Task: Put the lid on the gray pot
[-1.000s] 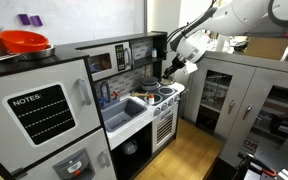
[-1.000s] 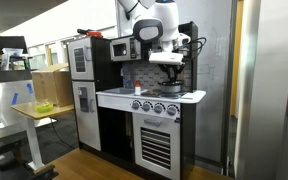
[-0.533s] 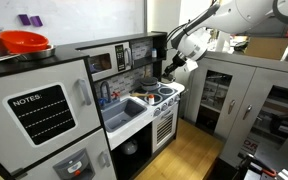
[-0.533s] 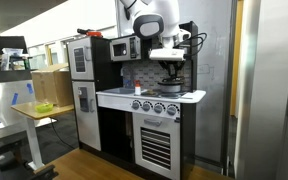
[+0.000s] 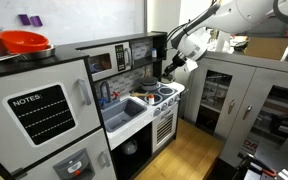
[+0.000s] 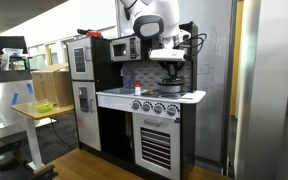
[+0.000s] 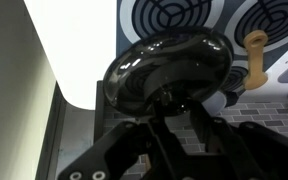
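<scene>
My gripper is shut on the knob of a dark, glossy, domed lid, which fills the middle of the wrist view above the stove's printed burners. In both exterior views the gripper hangs over the toy kitchen's stove top, with the lid held flat under it. A small dark round pot stands on the stove just below it. In the wrist view the lid hides the pot.
A beige wooden handle lies to the right of the lid. The toy sink with its faucet is beside the stove. The microwave sits above it. A red-orange bowl stands on the toy fridge. A tall cabinet is close by.
Between one second and half a second ago the gripper rose slightly with the lid, over the pot. It has held still since.
</scene>
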Tool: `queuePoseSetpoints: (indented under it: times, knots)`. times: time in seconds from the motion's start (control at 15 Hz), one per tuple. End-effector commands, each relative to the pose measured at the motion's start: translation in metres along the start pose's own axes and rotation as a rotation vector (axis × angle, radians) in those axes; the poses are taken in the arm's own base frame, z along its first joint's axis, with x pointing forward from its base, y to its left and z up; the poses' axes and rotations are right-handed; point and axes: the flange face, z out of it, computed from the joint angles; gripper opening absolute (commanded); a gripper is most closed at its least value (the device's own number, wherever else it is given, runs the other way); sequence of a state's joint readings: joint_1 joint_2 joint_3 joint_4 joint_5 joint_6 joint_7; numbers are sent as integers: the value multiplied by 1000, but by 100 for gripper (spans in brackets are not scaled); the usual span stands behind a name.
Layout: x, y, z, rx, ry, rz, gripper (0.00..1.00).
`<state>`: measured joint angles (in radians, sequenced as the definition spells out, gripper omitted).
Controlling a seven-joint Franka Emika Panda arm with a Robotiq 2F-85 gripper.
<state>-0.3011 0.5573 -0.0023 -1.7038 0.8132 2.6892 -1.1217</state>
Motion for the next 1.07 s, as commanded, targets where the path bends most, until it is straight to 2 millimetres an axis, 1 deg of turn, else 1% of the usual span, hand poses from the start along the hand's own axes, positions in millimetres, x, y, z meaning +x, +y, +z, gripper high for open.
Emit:
queuePoseSetpoints:
  times: [0.0,0.07,0.13,0.47,0.6,0.73,1.0]
  knots:
    - [1,0,-1,0,-1,0,33]
    - [1,0,-1,0,-1,0,33]
    - [1,0,-1,0,-1,0,8]
    - [-1,14,-4,5,-10,-30,8]
    - [2,20,-6,2,-6,-42,8]
    - [12,18,-6,6,6,-63,8]
    - [38,5,0,30,18,-111,8]
